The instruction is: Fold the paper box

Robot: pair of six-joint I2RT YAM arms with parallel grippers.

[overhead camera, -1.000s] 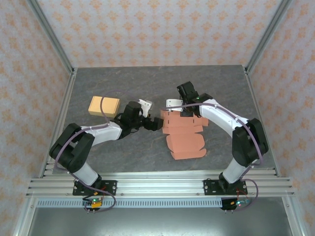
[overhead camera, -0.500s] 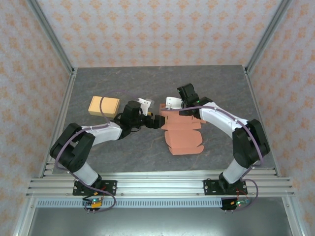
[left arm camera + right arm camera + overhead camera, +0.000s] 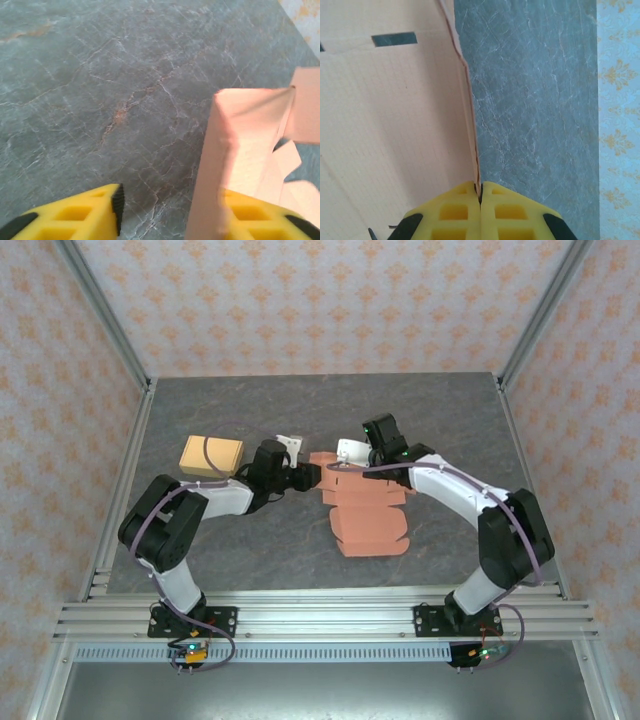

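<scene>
The salmon paper box (image 3: 368,518) lies mostly flat on the grey table, its far end partly lifted. My right gripper (image 3: 374,461) is shut on the box's far right edge. In the right wrist view that thin edge runs straight into the closed yellow fingertips (image 3: 480,192), with the panel (image 3: 395,110) spreading out to the left. My left gripper (image 3: 312,474) is at the box's far left corner and stands open (image 3: 170,215). A raised side flap (image 3: 240,145) stands between its fingers, close against the right finger (image 3: 255,212).
A small tan closed box (image 3: 210,455) sits on the table (image 3: 250,540) to the left, behind my left arm. Metal frame posts and patterned walls ring the table. Bare grey surface lies in front of the paper box and at the back.
The left gripper has moved toward the far side, and the paper box has slid a little away from the near edge. The left gripper now straddles the raised flap.
</scene>
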